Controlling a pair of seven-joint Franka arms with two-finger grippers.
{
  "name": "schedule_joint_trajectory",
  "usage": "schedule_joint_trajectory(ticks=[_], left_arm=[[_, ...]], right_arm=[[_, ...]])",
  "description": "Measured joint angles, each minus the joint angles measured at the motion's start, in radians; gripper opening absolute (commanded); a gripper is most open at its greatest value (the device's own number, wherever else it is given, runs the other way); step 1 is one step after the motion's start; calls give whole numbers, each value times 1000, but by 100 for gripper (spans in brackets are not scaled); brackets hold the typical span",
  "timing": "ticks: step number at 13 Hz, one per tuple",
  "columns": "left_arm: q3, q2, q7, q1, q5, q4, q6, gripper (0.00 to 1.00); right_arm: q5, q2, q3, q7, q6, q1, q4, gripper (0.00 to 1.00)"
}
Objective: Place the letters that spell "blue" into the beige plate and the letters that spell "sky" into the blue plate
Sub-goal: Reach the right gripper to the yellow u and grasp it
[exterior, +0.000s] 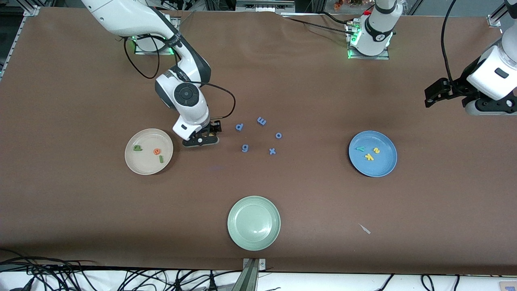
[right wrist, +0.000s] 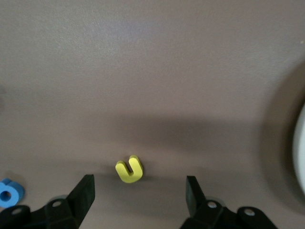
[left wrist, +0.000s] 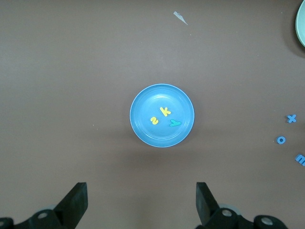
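In the right wrist frame's lower centre, the open right gripper point(right wrist: 138, 195) straddles the yellow u point(right wrist: 129, 170) lying on the worktop point(right wrist: 152, 71); pinch this light, soft foam letter across its flat sides, while the left gripper point(left wrist: 142, 202) waits open.

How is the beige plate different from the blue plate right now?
The beige plate holds a green b, an orange e and a green l; the blue plate holds a yellow s, yellow k and teal y. The beige one lies toward the right arm's end, the blue toward the left arm's. Both are round, shallow, similar in size.
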Motion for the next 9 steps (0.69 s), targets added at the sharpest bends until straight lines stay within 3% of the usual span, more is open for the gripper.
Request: schedule_joint_trajectory(ticks=[9], left_arm=[[-1, -13, 7, 0, 0, 36, -29, 100]], right_arm=[[-33, 26, 0, -111, 162, -1, -52, 86]])
